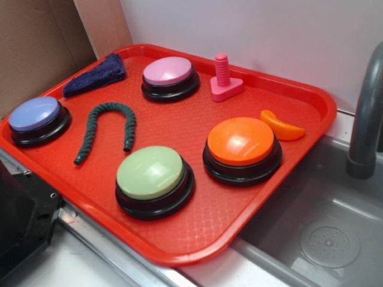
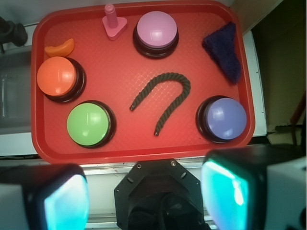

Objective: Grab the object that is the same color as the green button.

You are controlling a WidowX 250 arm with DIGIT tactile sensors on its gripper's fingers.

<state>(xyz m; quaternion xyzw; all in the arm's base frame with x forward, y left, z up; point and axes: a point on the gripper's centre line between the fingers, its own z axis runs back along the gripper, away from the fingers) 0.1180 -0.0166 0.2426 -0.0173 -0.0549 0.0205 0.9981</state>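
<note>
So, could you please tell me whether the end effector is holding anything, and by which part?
Nothing is held: the end effector is open, and the green rope lies untouched on the tray.

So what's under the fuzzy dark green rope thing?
Only the red plastic tray. The fuzzy dark green rope lies bent like an upside-down U right on its bumpy floor, between the lavender-blue round button and the pale green round button. The strip beneath the rope itself is covered.

Green rope bent in an arch between lavender button and green button
</note>
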